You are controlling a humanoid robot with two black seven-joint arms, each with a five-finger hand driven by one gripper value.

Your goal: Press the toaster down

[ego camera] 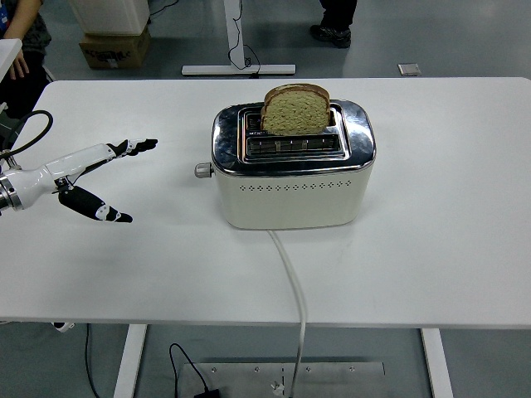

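A cream and chrome toaster (290, 170) stands at the middle of the white table (448, 249). A slice of brown bread (296, 109) sticks up out of its far slot; the near slot is empty. The lever knob (202, 171) juts from the toaster's left end and sits high. My left hand (104, 178) hovers over the table to the left of the toaster, open, fingers stretched toward the knob and thumb spread below. It is about half a hand's length short of the knob and holds nothing. The right arm is out of view.
The toaster's white cord (292, 282) runs from its front over the table's near edge. A person's arm (21, 33) shows at the top left, and a person's shoes (332, 31) at the top. A cardboard box (116, 46) sits on the floor behind.
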